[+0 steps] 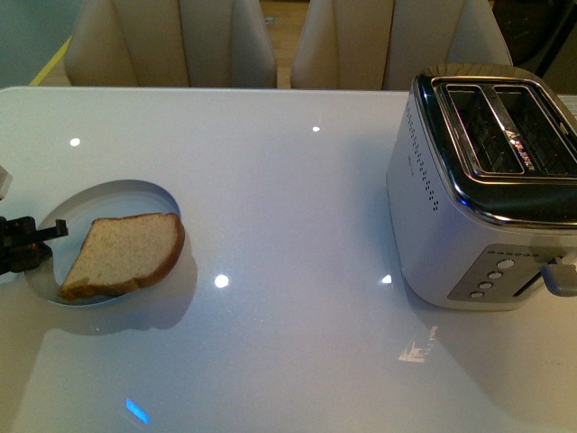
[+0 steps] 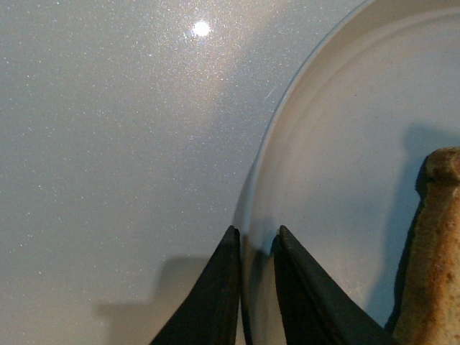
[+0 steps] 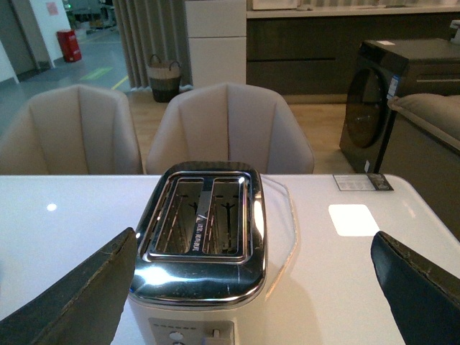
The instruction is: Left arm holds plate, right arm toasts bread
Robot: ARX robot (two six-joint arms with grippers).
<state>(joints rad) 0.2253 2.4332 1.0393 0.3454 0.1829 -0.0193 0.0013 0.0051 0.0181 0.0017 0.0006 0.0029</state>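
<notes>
Left wrist view: our left gripper (image 2: 255,241) clamps the plate (image 2: 338,144) rim.
Our right gripper (image 3: 253,238) gapes, toaster (image 3: 205,277) ahead of its jaws, bare table (image 3: 345,287) beside; slot label (image 1: 521,152) unreadable.

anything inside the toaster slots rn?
No bread. In the right wrist view, both slots of the toaster show only bare wire guides. Their bottoms are too dark to see. The bread lies on the plate.

One speckled light-brown bread slice (image 1: 122,255) lies flat on a round pale plate (image 1: 117,198), well to the left of the silver toaster (image 1: 451,189).
</notes>
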